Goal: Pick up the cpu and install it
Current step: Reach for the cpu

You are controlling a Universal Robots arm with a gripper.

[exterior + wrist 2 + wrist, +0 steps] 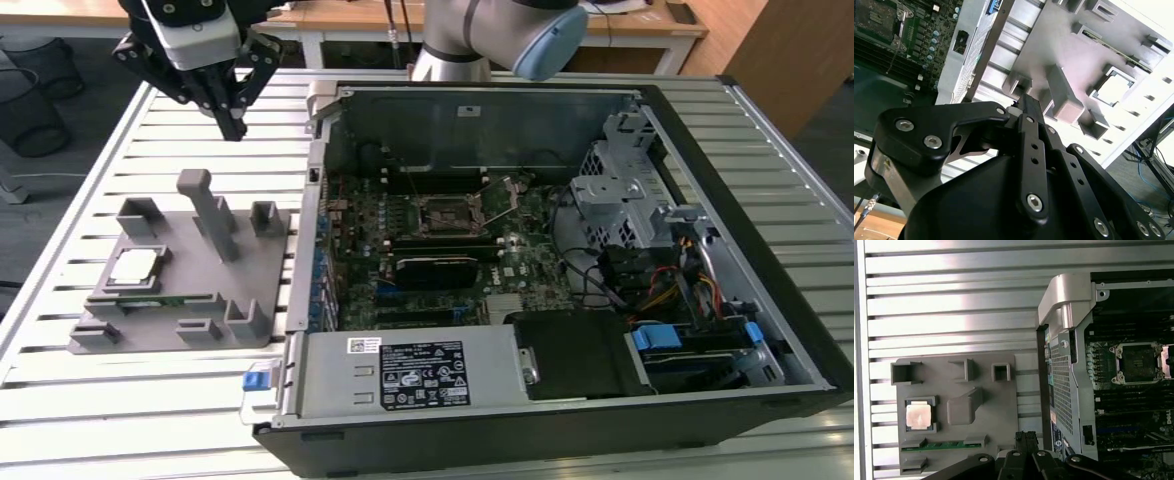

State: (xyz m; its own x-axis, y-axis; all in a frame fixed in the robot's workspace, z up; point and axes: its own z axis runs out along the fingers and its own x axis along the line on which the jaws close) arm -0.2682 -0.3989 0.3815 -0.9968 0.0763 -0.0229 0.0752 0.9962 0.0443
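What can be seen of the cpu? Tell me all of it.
The cpu is a flat square chip with a silvery-white metal top and a thin darker rim. It lies flat, top up, seated in a square recess of the grey holder block, outside the computer case. Only the block touches it; the gripper is well apart from it.

Cropped parts
The arm (465, 38) runs off the exterior view's top; the first wrist view cuts off most of the pincer (1026, 435).
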